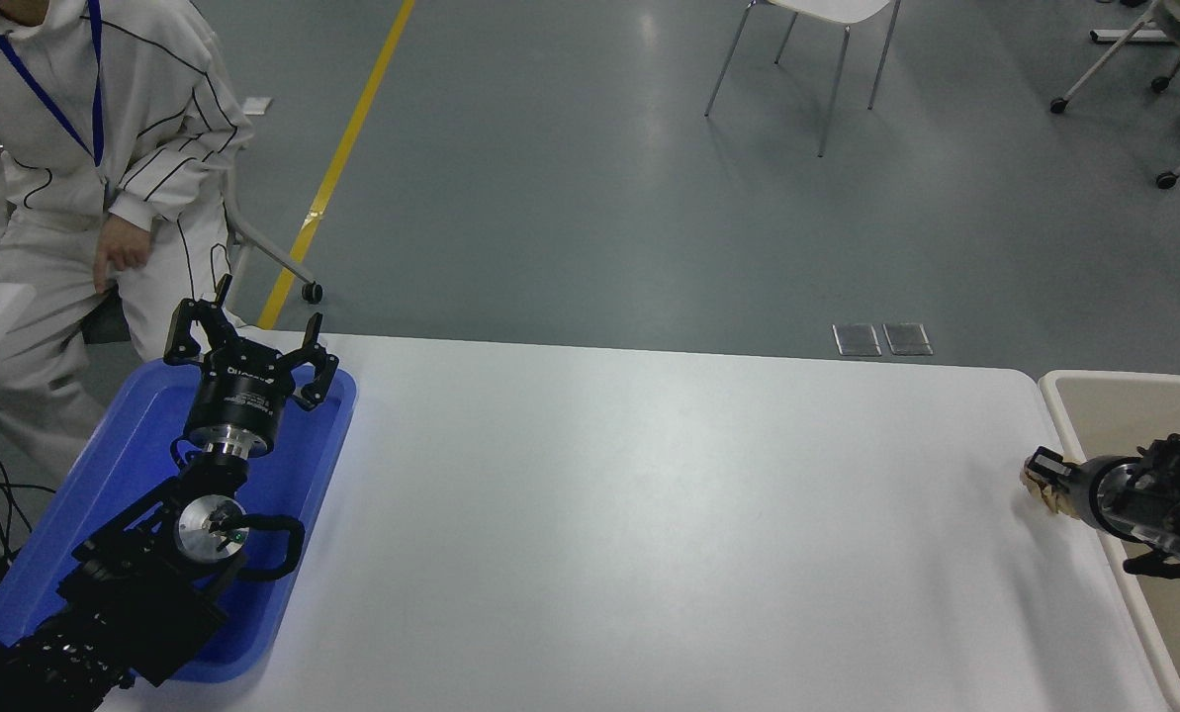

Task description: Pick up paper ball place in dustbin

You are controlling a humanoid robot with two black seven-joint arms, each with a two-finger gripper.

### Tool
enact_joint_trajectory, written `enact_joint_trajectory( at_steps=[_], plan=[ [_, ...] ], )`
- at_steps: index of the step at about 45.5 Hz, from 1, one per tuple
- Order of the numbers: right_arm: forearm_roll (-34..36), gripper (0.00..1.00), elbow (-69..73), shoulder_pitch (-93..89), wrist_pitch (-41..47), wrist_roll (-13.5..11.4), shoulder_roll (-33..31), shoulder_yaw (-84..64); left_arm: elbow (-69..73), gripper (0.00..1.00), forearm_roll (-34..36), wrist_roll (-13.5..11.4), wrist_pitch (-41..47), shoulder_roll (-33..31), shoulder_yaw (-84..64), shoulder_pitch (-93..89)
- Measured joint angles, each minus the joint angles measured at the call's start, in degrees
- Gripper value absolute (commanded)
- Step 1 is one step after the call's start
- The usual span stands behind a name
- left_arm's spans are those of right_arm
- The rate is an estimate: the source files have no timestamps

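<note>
- right gripper [1043, 482] comes in from the right edge, near the bench's [649, 514] right end, fingers pointing left, back toward mid-bench
- it's clamped on the paper ball [1042, 489]: jaws nearly closed, only slivers of tan paper visible between and under the black fingers
- ball looks lifted clear of the bench rather than resting on it, though the view makes that hard to confirm
- dustbin [1052, 391] sits off the bench's right end, rim close against the bench edge; probably put there so the carry is a short sideways move
- gripper and ball hang just left of the bin's near rim, over the bench edge, not over the opening; the wrist behind them already overlaps the bin
- my read: transport step, grasp done, release not yet. Ball needs to clear the rim before the jaws part, otherwise it could land on the rim or drop to the floor
- crumpled paper is light and springy, so a tight pinch makes sense; it may cling to a finger on release
- left gripper [250, 348] is parked at lower left over the blue tray [105, 465], fingers spread, holding nothing, well away from the work
- person [85, 148] in white seated at the far left corner, hands off the bench
</note>
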Motion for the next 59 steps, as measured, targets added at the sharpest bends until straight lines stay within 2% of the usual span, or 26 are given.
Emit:
enact_joint_trajectory(
  at_steps=[25, 44, 59],
  plan=[
    [-0.64, 0.00, 22.37, 19.16, 4.01, 0.27, -6.14, -14.67, 0.00, 1.00, -0.01, 0.00, 0.00, 0.02, 0.04, 0.00],
    [-2.26, 0.00, 32.52, 39.87, 21.25, 0.34, -10.66, -23.96, -0.05, 1.00, 0.00, 0.00, 0.00, 0.05, 0.05, 0.00],
    [-3.60, 0.00, 37.74, 58.86, 34.17, 0.25, -11.84, -31.78, -0.09, 1.00, -0.01, 0.00, 0.00, 0.07, 0.07, 0.00]
  ],
)
